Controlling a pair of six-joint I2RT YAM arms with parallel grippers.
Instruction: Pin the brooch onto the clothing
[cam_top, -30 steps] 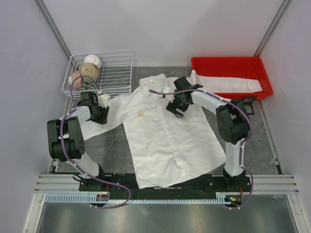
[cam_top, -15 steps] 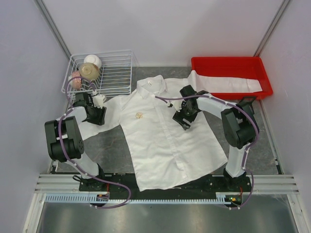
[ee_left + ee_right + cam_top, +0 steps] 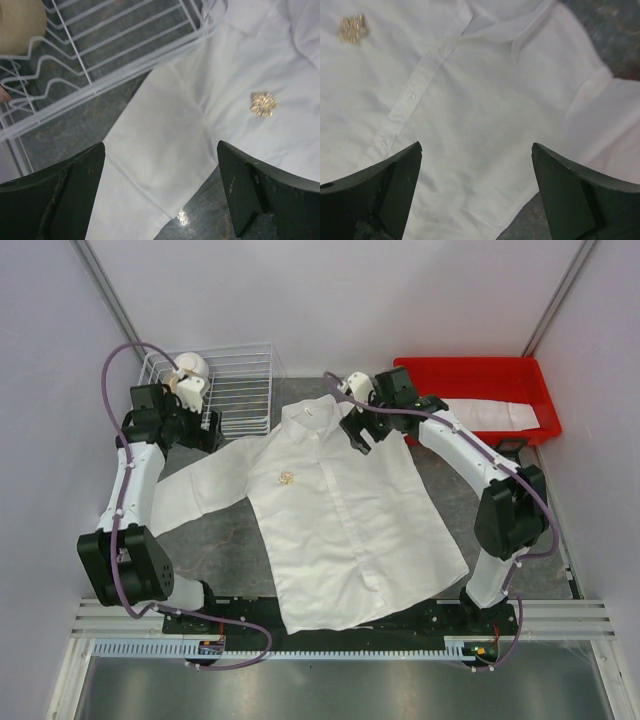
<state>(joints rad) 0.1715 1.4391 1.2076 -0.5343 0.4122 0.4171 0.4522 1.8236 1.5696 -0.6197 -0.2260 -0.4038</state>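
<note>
Glittery metal brooch (image 3: 263, 104), matt cloth shirt (image 3: 350, 530)

The left arm (image 3: 128, 480) and right arm (image 3: 465, 450) are white tubes joined by chunky black housings, with a purple cable (image 3: 107, 370) looping along each. The left hand (image 3: 161, 145) and right hand (image 3: 477, 144) each carry two broad, dark, matte fingers (image 3: 70, 195)

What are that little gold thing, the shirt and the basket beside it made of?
The brooch looks like gold-coloured metal, glinting and lacy-edged, though plated plastic is possible. The shirt seems thin woven cloth, matte white, with soft creases. The basket looks like white-coated wire, thin rods in a grid.
</note>
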